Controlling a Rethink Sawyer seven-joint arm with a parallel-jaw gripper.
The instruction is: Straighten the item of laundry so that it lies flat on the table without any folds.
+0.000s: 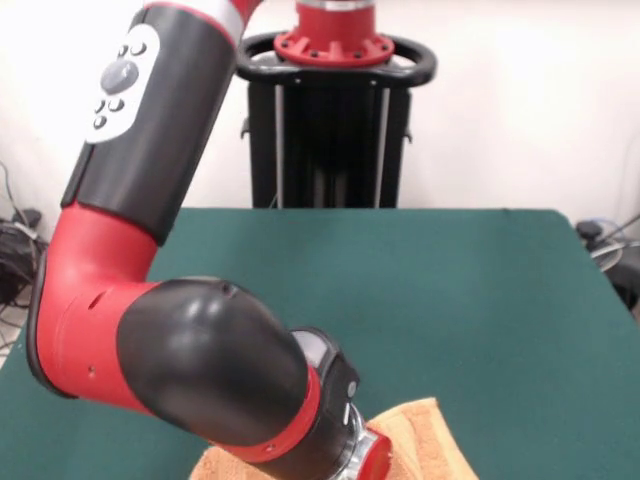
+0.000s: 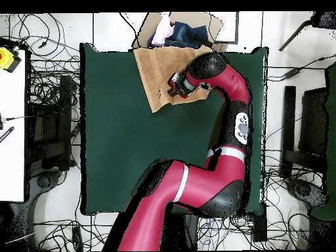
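The light orange-tan towel (image 2: 154, 72) lies skewed on the dark green table (image 2: 125, 157), at the edge farthest from the robot's base. In the front view only part of the towel (image 1: 425, 435) shows at the bottom edge, behind the arm's wrist (image 1: 365, 455). My gripper (image 2: 175, 86) is at the towel, near its edge closest to the base. The arm hides any contact point, so I cannot tell how the gripper stands, whether its fingers are open or closed, or whether they touch the towel. The towel's right part is hidden under the arm in the overhead view.
An open cardboard box (image 2: 197, 23) with blue and white cloth stands just past the table edge by the towel. The red and black arm (image 2: 230, 79) spans the table's right side. Cables cover the floor all around. A white bench (image 2: 13, 131) stands at the left.
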